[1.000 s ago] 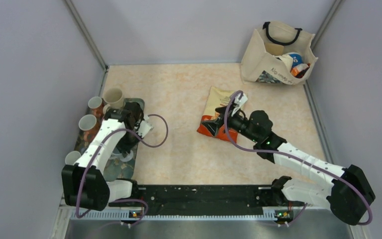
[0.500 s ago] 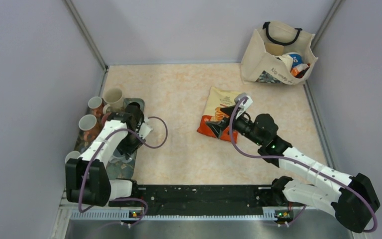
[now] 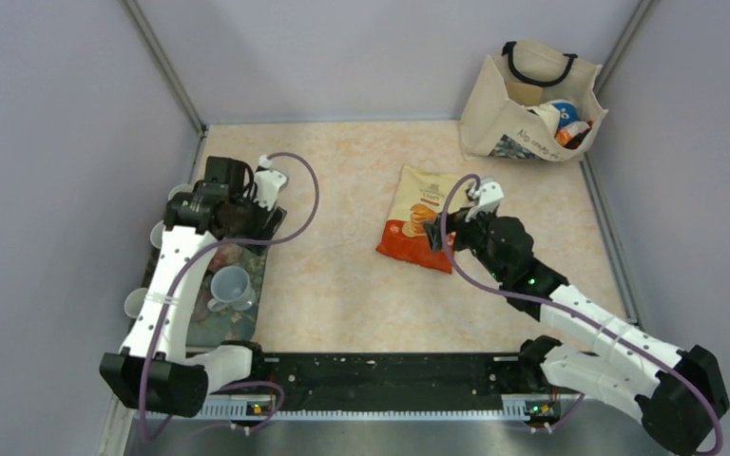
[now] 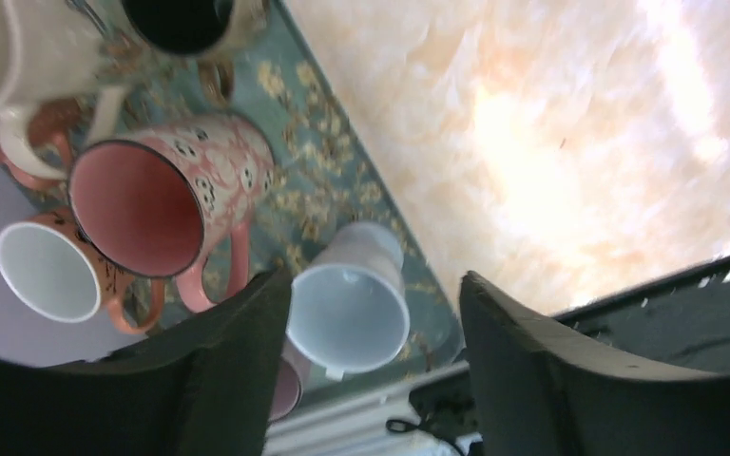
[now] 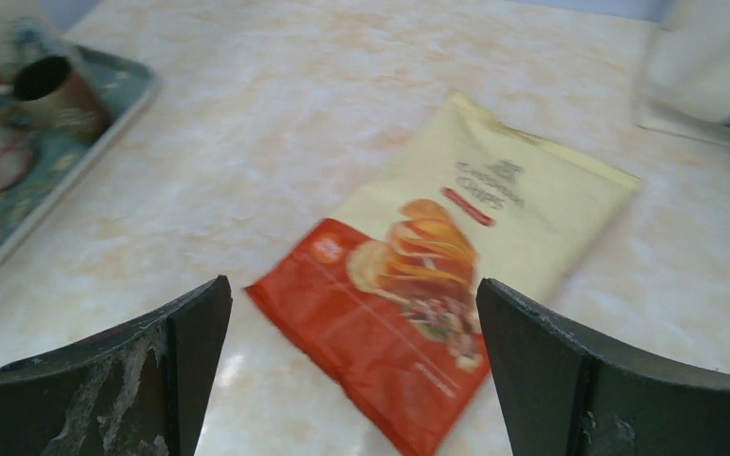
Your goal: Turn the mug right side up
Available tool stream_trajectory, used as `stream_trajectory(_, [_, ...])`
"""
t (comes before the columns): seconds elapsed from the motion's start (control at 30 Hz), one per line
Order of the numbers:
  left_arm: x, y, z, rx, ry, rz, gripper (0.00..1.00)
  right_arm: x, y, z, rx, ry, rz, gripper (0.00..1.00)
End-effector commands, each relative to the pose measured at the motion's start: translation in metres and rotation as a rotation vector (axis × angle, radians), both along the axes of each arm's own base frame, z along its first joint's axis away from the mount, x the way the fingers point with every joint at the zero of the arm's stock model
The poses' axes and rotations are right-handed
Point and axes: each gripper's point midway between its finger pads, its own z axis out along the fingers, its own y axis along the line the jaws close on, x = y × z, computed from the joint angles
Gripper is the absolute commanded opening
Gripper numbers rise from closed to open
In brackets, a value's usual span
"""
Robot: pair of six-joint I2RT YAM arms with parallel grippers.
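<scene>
Over tray (image 4: 342,180) far end | left gripper (image 4: 373,283) aloft, parted, empty | mug (image 4: 347,318) upright | right gripper (image 5: 352,285) wide, empty

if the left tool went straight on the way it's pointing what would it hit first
Most likely the pale blue mug standing mouth-up on the floral teal tray; it sits centred ahead of the open left tool, though depth is unclear.

Robot lab cell, grey partition walls (image 3: 380,57)
</scene>
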Motion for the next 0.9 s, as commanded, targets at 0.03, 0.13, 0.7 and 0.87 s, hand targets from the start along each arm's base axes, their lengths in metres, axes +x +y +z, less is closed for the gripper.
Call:
stream_trajectory(0.03, [0.042, -0.032, 0.042, -0.136, -0.351, -0.038, 0.8, 0.021, -0.111, -0.013, -0.086, 0.009, -0.46, 0.99])
stream_trajectory(0.13, [0.056, -0.043, 0.052, -0.121, -0.527, -0.068, 0.85, 0.018, -0.152, -0.028, -0.084, 0.007, -0.574, 0.99])
stream_trajectory(0.7, [0.088, -0.048, 0.007, -0.285, -1.051, 0.154, 0.99, 0.007, -0.196, -0.075, -0.167, -0.153, -0.674, 0.99])
stream_trajectory(0.87, [0.081, -0.029, -0.015, -0.274, -1.113, 0.252, 0.99, 0.003, -0.198, -0.079, -0.163, -0.178, -0.677, 0.99])
